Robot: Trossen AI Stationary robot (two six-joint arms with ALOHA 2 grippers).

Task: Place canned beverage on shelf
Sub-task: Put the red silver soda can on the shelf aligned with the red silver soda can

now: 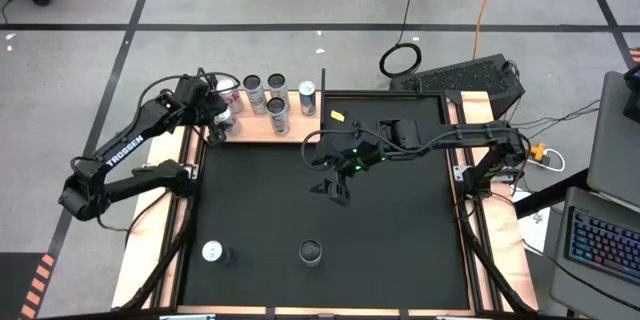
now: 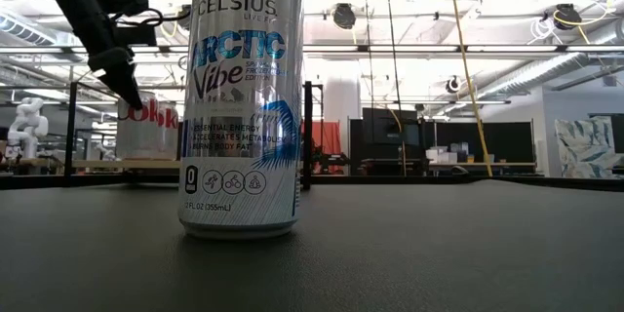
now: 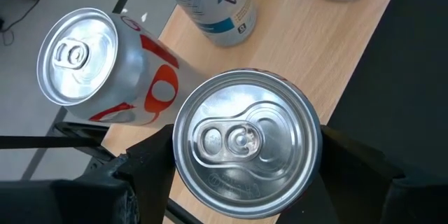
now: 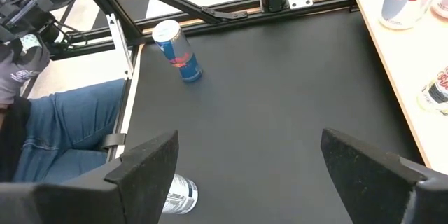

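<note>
The shelf [image 1: 290,132] is a light-wood board at the mat's far left, and several cans stand on it. My left gripper [image 1: 222,120] is over the shelf's left end, shut on a silver-topped can [image 3: 245,140]. A white can with red letters [image 3: 77,63] stands close beside the held one. My right gripper [image 1: 335,188] hangs open above the middle of the black mat [image 1: 400,230], with nothing between its fingers [image 4: 248,161]. In the low view my left gripper [image 2: 125,83] points down beside the red-lettered can [image 2: 148,127]. My left gripper pinches the can's side wall just under its top rim [image 3: 178,155] between its two fingers [image 3: 150,171], one on each side. The fingers come slanting down from above. The can's top faces up; its bottom is hidden by the can itself, so I cannot tell whether it rests on the shelf.
A tall Celsius can [image 2: 239,97] stands on the mat near its front edge [image 1: 311,251], and a blue can [image 4: 178,50] stands toward the front left [image 1: 213,252]. A person in jeans [image 4: 63,133] sits beyond the mat's edge. Black frame rails border the mat.
</note>
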